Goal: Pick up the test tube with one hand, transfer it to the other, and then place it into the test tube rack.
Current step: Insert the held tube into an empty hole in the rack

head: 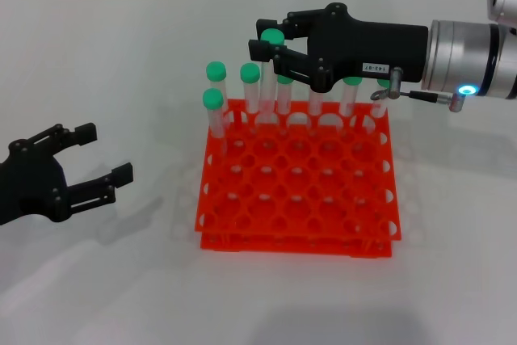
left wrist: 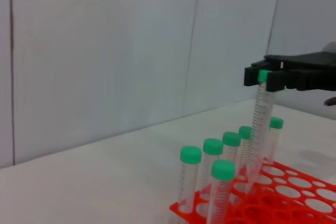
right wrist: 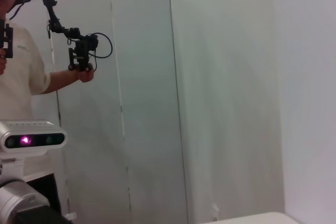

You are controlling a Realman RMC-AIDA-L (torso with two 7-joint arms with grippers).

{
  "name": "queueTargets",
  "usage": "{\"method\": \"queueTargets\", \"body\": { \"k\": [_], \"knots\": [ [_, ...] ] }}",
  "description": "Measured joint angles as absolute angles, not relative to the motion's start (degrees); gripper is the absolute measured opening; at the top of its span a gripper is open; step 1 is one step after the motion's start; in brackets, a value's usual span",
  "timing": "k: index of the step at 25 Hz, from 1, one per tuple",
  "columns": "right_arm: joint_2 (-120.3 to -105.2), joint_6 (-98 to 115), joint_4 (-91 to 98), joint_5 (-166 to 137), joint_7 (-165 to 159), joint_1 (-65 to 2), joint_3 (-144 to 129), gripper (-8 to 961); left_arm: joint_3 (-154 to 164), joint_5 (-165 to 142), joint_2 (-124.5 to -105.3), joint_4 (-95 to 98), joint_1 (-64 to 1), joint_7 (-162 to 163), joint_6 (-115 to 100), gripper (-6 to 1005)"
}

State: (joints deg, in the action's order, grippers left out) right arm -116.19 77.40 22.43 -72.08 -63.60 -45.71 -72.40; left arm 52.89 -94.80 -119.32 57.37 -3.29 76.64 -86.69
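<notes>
My right gripper (head: 265, 38), the one with a small white label on its wrist, hovers over the back row of the orange-red test tube rack (head: 299, 199). It is shut on the green cap of the test tube (head: 272, 36). In the left wrist view that gripper (left wrist: 262, 77) holds the test tube (left wrist: 258, 124) nearly upright, and the tube's lower end reaches down to the test tube rack (left wrist: 299, 195). My left gripper (head: 101, 159) rests open and empty over the table, left of the rack.
Several other green-capped tubes (head: 213, 111) stand in the rack's back row and left column. The rack's front rows of holes hold nothing. In the right wrist view a person (right wrist: 21, 72) holds a device (right wrist: 80, 56) by a pale wall.
</notes>
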Motion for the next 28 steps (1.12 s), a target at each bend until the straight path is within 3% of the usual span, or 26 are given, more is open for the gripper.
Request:
{"method": "queueTargets", "body": {
  "k": [28],
  "knots": [
    [-116.19,68.1,22.6,-55.7,-59.8,-45.7,-90.1,257,52.8,-97.0,-119.36,56.8,-5.4,77.3,-85.9,862]
  ]
}}
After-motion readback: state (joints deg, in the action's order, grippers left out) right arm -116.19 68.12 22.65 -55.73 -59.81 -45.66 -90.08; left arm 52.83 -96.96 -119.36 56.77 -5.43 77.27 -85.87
